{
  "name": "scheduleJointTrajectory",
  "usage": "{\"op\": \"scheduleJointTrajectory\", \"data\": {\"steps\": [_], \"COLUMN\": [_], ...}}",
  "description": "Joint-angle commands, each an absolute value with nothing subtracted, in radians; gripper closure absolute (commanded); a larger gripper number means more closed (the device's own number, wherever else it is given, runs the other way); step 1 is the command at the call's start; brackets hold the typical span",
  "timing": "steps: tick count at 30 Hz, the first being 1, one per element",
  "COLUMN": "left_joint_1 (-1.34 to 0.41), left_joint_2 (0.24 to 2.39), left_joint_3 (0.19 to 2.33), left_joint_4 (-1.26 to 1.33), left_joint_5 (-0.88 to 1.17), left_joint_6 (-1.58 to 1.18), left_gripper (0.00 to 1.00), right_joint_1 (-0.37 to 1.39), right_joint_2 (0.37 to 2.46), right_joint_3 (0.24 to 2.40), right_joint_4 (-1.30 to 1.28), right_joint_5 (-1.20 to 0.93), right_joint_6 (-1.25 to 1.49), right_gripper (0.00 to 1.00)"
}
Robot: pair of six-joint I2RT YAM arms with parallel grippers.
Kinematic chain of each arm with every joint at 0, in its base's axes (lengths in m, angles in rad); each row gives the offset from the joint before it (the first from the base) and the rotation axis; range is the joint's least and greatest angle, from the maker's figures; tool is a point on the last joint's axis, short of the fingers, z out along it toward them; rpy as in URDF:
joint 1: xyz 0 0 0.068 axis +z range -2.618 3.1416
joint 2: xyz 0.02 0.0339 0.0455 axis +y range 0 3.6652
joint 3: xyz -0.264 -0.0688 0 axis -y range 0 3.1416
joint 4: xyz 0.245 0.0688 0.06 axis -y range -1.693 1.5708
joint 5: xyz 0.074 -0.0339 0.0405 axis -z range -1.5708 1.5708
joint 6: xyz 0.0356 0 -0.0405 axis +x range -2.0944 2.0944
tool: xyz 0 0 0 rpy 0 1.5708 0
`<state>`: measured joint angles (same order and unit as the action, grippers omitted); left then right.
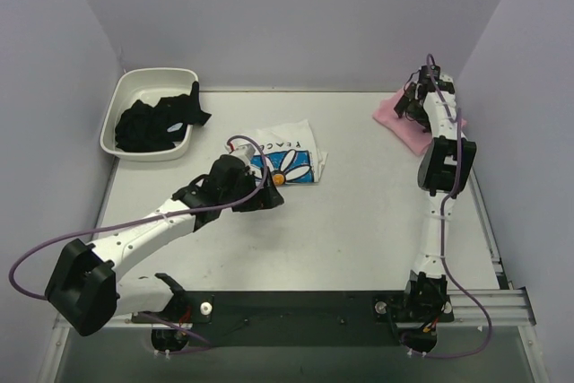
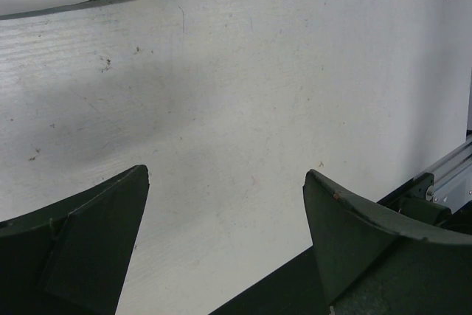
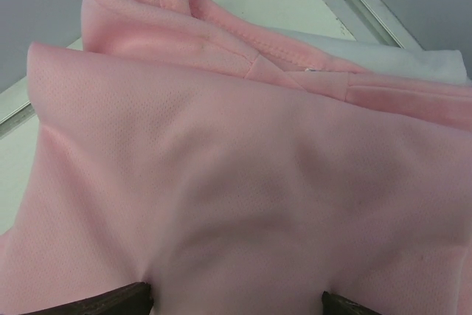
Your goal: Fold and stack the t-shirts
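The daisy tee [image 1: 289, 159] lies folded, the pink tee [image 3: 221, 145] well apart: stacking is not yet done. My left pincer [image 2: 226, 175] and right pincer [image 3: 236, 300] both stand apart, clamping nothing.

Pink t-shirt [image 3: 243, 182] fills the view, right hand [image 3: 236, 306] spread wide over it.

Robot lab booth, blank walls [image 1: 296, 15], white table [image 1: 359, 221]

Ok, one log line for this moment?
left gripper: open, beside daisy tee | right gripper: open, at pink tee | tees: apart, unstacked
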<state>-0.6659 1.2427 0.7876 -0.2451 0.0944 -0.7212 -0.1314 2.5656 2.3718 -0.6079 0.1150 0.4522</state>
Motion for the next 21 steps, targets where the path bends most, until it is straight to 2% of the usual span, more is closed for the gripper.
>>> {"op": "scheduleJointTrajectory", "data": {"steps": [1, 7, 16, 19, 21], "left_joint_1": [-0.664, -0.666, -0.667, -0.669, -0.667], "left_joint_2": [1.175, 1.143, 1.031, 0.979, 0.936], "left_joint_3": [0.790, 0.779, 0.733, 0.703, 0.684], "left_joint_4": [-0.256, -0.271, -0.294, -0.302, -0.305], "left_joint_5": [0.094, 0.094, 0.081, 0.072, 0.063], "left_joint_6": [-0.715, -0.718, -0.735, -0.744, -0.752], "left_gripper": [0.04, 0.04, 0.04, 0.04, 0.04], "right_joint_1": [-0.138, -0.135, -0.049, -0.020, 0.026], "right_joint_2": [2.582, 2.559, 2.502, 2.487, 2.458], "right_joint_3": [2.382, 2.310, 2.191, 2.140, 2.100], "right_joint_4": [-0.781, -0.807, -0.827, -0.833, -0.819], "right_joint_5": [0.006, -0.098, -0.101, -0.075, 0.053], "right_joint_6": [0.462, 0.451, 0.431, 0.443, 0.443], "right_gripper": [0.00, 0.00, 0.00, 0.00, 0.00]}}
